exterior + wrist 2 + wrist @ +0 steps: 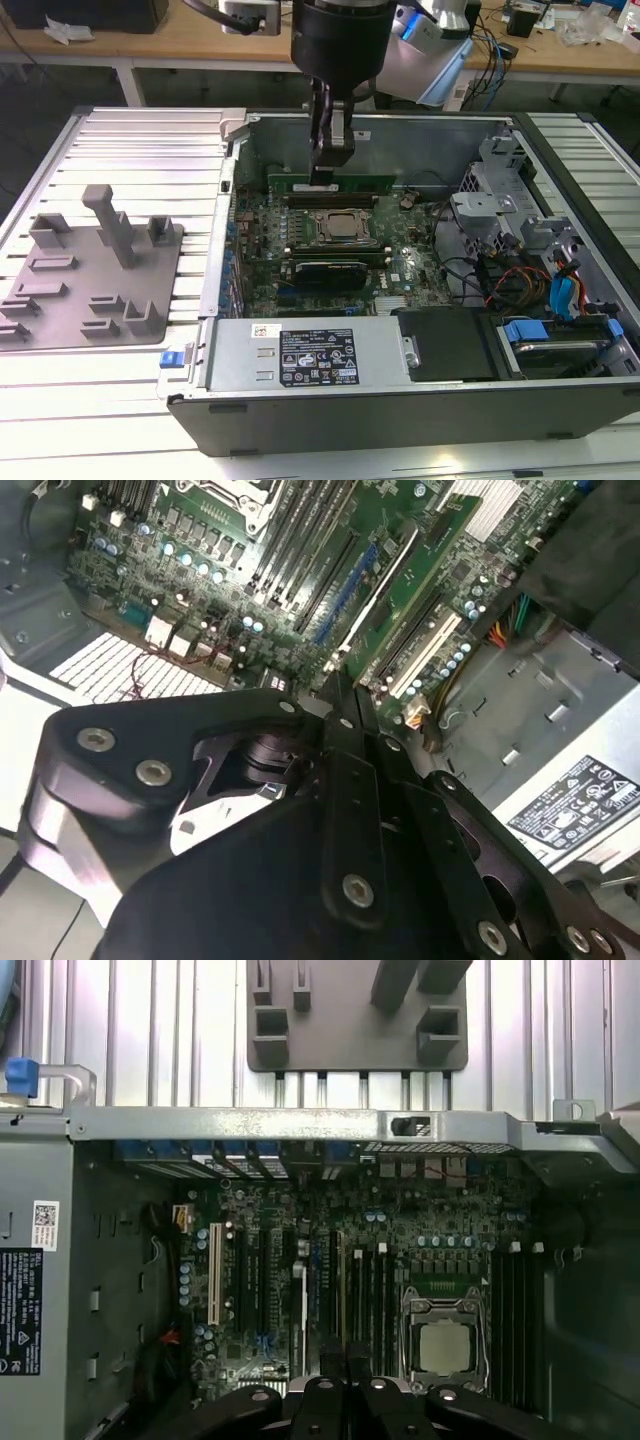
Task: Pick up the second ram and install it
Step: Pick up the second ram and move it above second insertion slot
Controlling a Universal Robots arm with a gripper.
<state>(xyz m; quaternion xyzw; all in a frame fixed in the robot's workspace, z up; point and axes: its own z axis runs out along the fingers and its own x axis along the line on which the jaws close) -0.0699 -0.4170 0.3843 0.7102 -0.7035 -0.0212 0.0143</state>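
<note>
My claw (330,166), fingers together, sits at mid-length on the top edge of the upright second ram (366,184), probably so both ends seat evenly.

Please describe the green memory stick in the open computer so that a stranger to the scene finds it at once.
In the exterior view, find the open computer case and the square processor socket in its middle. Just above the socket in that picture, right under the claw, shows the second ram: a long, thin green strip, while the slots beside it are black.
</note>
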